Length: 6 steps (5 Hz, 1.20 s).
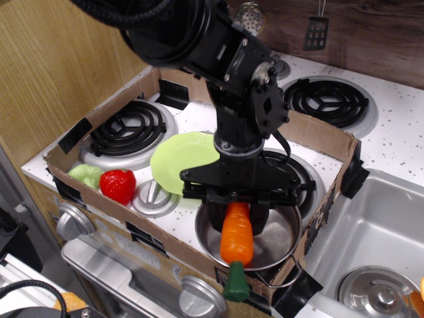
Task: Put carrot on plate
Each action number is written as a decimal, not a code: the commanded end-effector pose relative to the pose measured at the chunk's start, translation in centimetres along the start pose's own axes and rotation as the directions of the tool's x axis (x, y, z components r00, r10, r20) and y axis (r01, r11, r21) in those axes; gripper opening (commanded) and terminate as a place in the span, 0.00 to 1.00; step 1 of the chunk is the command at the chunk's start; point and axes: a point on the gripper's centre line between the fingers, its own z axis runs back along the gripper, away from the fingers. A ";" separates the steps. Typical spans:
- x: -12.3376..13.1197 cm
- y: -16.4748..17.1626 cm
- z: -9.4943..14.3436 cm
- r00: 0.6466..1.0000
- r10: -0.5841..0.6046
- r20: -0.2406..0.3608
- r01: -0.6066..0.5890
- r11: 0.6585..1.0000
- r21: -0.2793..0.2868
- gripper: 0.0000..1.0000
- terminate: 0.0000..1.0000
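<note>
Steel pot [281,244], red strawberry [118,185], sink [377,232].

Glossy orange plastic carrot [237,237], shiny steel pot [281,242], smooth lime plastic plate [179,161], matt cardboard box [326,141]

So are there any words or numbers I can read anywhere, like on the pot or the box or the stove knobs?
None can be read.
Pot: plain shiny metal, no writing.
Cardboard box: only black tape patches, no print.
Stove knobs: any marks are too blurred to read.
Carrot, plate, tool: no labels visible.
</note>
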 end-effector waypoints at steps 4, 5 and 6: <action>9.6 3.9 3.8 0.976 -0.215 0.025 0.216 0.973 -0.076 0.00 0.00; 11.8 4.7 3.0 0.954 -0.299 0.006 0.299 0.952 -0.068 0.00 0.00; 13.6 4.8 2.0 0.935 -0.354 0.017 0.355 0.932 -0.079 0.00 0.00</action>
